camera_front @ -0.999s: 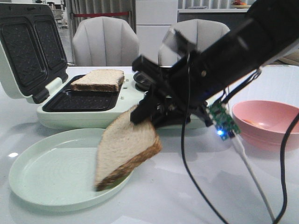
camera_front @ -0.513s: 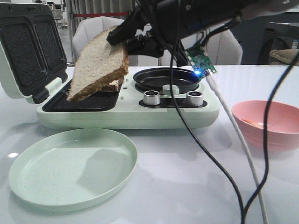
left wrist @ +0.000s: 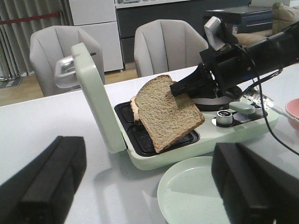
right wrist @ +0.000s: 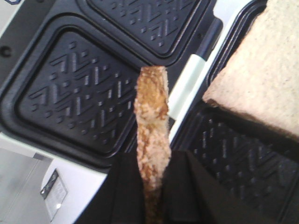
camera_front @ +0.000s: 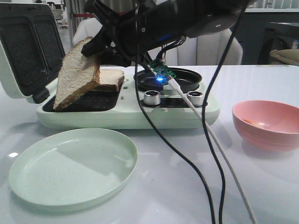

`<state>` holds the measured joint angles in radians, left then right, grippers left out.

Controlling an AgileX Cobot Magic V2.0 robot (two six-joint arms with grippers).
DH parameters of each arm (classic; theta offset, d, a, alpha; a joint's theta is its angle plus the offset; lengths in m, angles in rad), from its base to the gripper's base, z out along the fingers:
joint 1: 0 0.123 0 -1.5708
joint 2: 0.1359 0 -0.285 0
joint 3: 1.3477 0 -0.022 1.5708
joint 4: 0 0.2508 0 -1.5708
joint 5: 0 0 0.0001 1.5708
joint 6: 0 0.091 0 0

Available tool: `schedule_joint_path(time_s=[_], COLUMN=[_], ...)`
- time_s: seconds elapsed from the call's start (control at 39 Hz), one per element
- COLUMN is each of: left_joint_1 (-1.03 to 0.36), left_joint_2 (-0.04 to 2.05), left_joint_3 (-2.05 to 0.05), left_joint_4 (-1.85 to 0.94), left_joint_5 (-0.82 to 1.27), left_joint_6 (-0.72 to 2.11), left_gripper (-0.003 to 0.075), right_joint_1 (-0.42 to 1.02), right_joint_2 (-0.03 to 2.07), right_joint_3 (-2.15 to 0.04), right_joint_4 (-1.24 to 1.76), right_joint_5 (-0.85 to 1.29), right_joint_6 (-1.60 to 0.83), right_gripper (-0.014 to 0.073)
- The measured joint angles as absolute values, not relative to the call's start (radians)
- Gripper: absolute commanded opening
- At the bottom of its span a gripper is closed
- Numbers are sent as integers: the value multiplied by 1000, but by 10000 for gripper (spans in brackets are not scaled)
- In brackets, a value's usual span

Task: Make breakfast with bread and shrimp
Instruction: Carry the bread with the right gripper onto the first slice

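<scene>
My right gripper (camera_front: 93,49) is shut on one bread slice (camera_front: 77,74) and holds it tilted, its low corner over the open sandwich maker's near grill plate (camera_front: 88,103). The second bread slice (camera_front: 110,79) lies flat in the maker just behind it. In the right wrist view the held slice (right wrist: 152,112) stands edge-on between my fingers (right wrist: 152,163), with the other slice (right wrist: 261,70) beside it. In the left wrist view both the held slice (left wrist: 168,109) and the right gripper (left wrist: 187,87) show. My left gripper (left wrist: 149,186) is open and empty, back from the maker. No shrimp is clearly visible.
The pale green sandwich maker (camera_front: 126,114) has its lid (camera_front: 23,46) open at the left and a round pan and knobs (camera_front: 152,97) on the right. A green plate (camera_front: 70,168) lies in front. A pink bowl (camera_front: 266,123) stands at the right. Cables (camera_front: 205,154) hang from the right arm.
My right gripper has carried the bread slice from over the green plate up and to the left, and now holds it over the sandwich maker's grill, beside the other slice.
</scene>
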<state>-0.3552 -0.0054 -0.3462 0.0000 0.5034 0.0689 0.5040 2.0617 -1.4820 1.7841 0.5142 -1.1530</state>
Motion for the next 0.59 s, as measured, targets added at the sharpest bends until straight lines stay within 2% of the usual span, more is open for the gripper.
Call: schedule_joint_path(time_s=[0.15,0.31,0.38,0.59], left_joint_1=[-355,-355,-355,-355], left_joint_2=[-5,-5,-5,-5], left_joint_3=[-346,-346,-346,-346], left_joint_4=[0,0,0,0], left_joint_5=[503,503,503,503], left_joint_6=[69,69,69,69], left_gripper=[606,606,606,606], right_joint_1=[506,522,533,561], right_joint_2=[2100,2118,2121,2123], right_joint_3=[-1519,-1531,-1531,-1531], right_joint_4=[1789,1799,1801,1803], right_joint_5=[471,401,387,354], right_joint_6=[-1153,-1153,-1153,-1217], right_gripper=[239,409,454,461])
